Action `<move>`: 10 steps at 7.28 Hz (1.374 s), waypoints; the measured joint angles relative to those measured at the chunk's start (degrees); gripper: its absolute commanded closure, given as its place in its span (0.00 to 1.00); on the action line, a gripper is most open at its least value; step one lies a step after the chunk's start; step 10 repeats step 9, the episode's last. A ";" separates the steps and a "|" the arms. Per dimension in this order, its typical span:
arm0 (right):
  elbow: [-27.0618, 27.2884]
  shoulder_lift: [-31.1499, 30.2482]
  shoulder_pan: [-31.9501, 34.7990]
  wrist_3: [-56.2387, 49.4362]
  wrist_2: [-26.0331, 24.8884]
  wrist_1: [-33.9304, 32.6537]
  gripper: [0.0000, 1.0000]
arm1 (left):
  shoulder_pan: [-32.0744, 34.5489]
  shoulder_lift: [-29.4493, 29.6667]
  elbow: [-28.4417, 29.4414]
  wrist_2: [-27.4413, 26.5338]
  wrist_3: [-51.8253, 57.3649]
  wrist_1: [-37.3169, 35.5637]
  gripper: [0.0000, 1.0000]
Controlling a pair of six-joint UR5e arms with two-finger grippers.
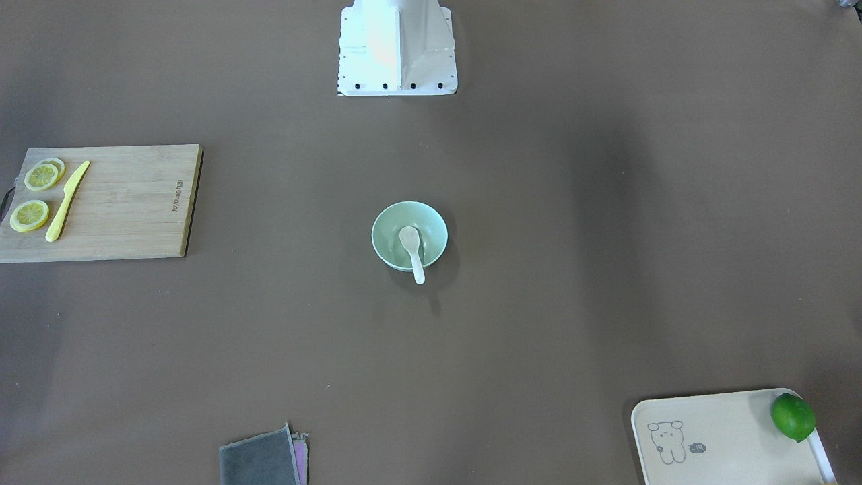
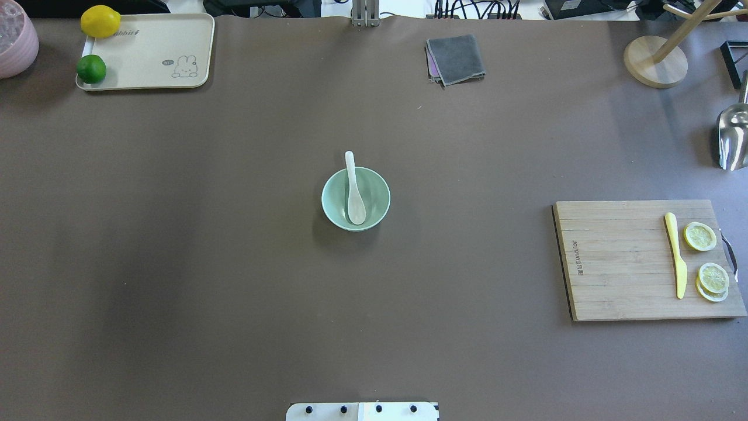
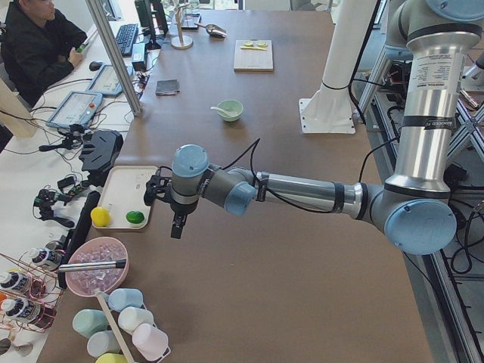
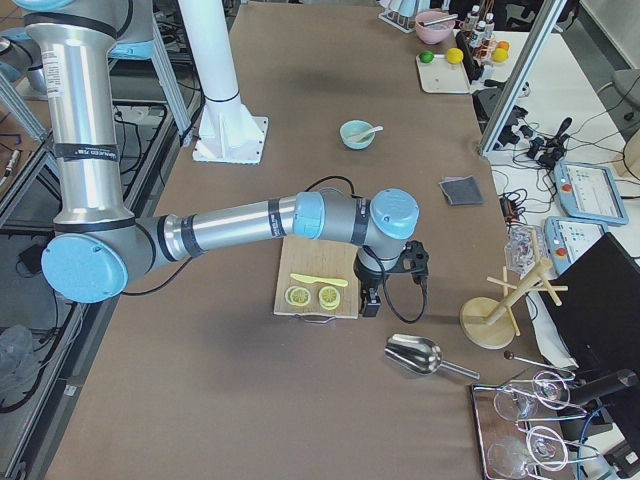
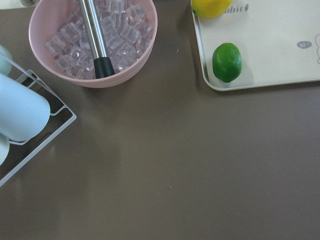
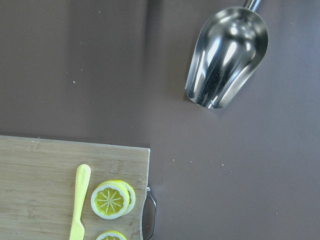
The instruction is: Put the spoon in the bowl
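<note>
The white spoon (image 2: 354,199) lies in the mint-green bowl (image 2: 378,196) at the table's middle, scoop inside, handle resting on the rim and sticking out over the far side. Both also show in the front view: the spoon (image 1: 411,248) and the bowl (image 1: 387,232). My left gripper (image 3: 178,227) hangs over the table's left end near the tray, far from the bowl. My right gripper (image 4: 370,303) hangs over the right end by the cutting board. Both show only in the side views, so I cannot tell whether they are open or shut.
A wooden cutting board (image 2: 619,263) with a yellow knife (image 2: 676,254) and lemon slices lies at the right. A cream tray (image 2: 152,55) holds a lime (image 2: 91,69) and a lemon. A folded grey cloth (image 2: 457,58), a metal scoop (image 6: 226,57) and a pink bowl of ice (image 5: 65,47) stand at the edges.
</note>
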State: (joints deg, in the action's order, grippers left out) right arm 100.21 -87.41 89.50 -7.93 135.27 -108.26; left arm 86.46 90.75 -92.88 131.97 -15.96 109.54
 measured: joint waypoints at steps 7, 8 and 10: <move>-0.07 -2.96 0.06 0.55 -0.01 0.05 0.00 | 3.62 -2.86 0.28 0.19 2.34 -0.29 0.02; -0.04 -3.02 0.06 0.53 -0.03 0.06 0.00 | 3.62 -2.86 0.30 0.11 2.32 -0.28 0.02; -0.02 -3.05 0.06 0.52 -0.06 0.06 0.00 | 3.58 -2.85 0.32 0.04 2.28 -0.24 0.02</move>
